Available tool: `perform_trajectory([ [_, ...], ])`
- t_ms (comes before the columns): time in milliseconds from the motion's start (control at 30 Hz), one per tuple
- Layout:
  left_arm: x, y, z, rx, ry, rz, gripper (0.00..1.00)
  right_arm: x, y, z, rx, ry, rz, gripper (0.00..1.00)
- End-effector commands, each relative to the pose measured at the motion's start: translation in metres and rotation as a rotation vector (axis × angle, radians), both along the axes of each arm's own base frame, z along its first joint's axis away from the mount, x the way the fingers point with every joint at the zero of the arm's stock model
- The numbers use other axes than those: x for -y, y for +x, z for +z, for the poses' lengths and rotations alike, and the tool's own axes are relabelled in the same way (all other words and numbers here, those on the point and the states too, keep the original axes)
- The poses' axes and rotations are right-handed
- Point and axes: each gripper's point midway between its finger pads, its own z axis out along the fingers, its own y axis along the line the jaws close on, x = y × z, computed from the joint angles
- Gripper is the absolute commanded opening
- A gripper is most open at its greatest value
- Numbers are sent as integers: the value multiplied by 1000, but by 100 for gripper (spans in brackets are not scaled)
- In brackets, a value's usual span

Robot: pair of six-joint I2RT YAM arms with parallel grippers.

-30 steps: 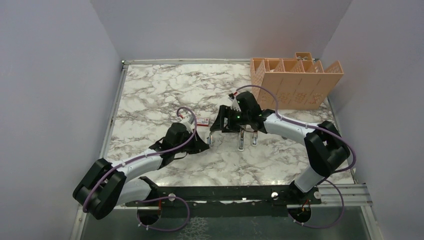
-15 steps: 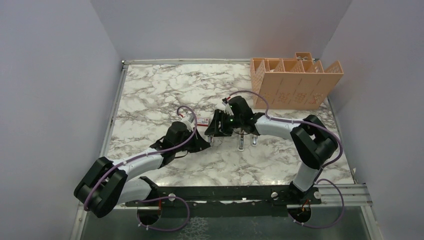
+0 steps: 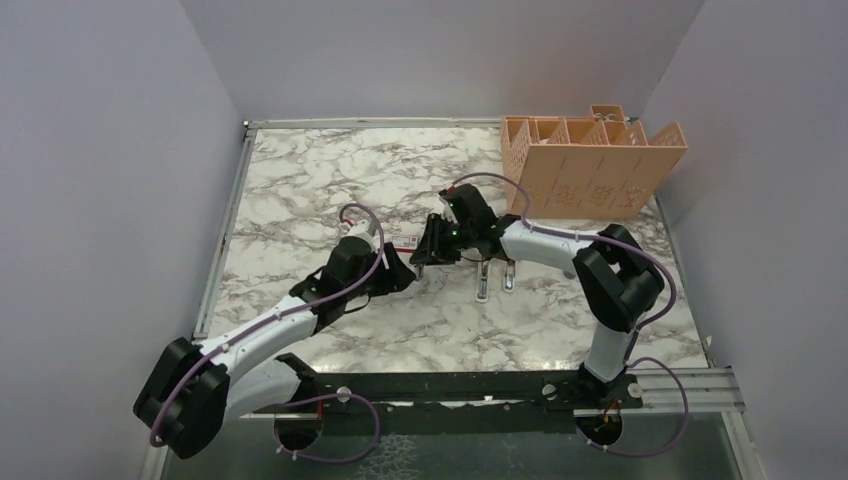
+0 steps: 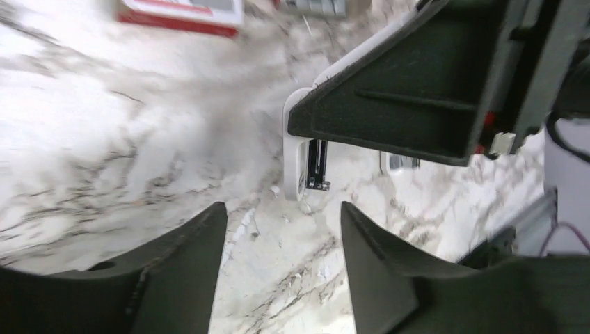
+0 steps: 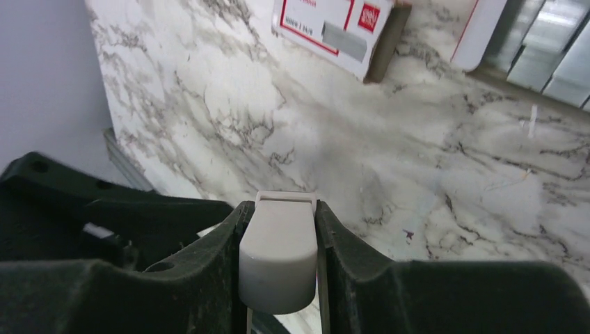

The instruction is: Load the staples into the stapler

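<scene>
The stapler (image 4: 298,156) is small and white with a black inner channel, and it is held up above the marble. My right gripper (image 5: 280,209) is shut on its rounded grey-white end (image 5: 278,257); from above that gripper (image 3: 428,252) sits mid-table. My left gripper (image 4: 282,209) is open just short of the stapler, with only marble between its fingers; it is also in the top view (image 3: 398,268). The red-and-white box (image 5: 330,28) lies beyond, also seen from above (image 3: 405,242). The staples (image 5: 553,56) lie as silvery strips in their tray next to it.
An orange desk organiser (image 3: 590,165) stands at the back right. Two small silvery pieces (image 3: 483,285) (image 3: 508,278) lie on the marble table (image 3: 320,180) just right of the grippers. Walls close in the left, right and back sides.
My right gripper moved left and closed on the stapler. My left gripper opened, let go of it and shifted slightly.
</scene>
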Motion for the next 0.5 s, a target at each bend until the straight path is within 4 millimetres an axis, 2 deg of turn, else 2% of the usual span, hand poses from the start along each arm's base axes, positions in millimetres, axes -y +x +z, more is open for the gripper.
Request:
perform_trajectory([
  [0,-57,25,27,100,216,245,66,2,15,-12,68,-178,-2,28],
  [133,-91,34,63,180,305,386,73,-8,16,-21,98,-290,18,28],
  [267,-123,41,104,275,383,514,78,-22,8,-32,127,-408,48,29],
  [367,-142,43,130,326,429,591,86,-30,1,-38,130,-456,67,30],
  [467,-155,43,157,369,454,646,90,-32,-1,-47,140,-511,67,31],
])
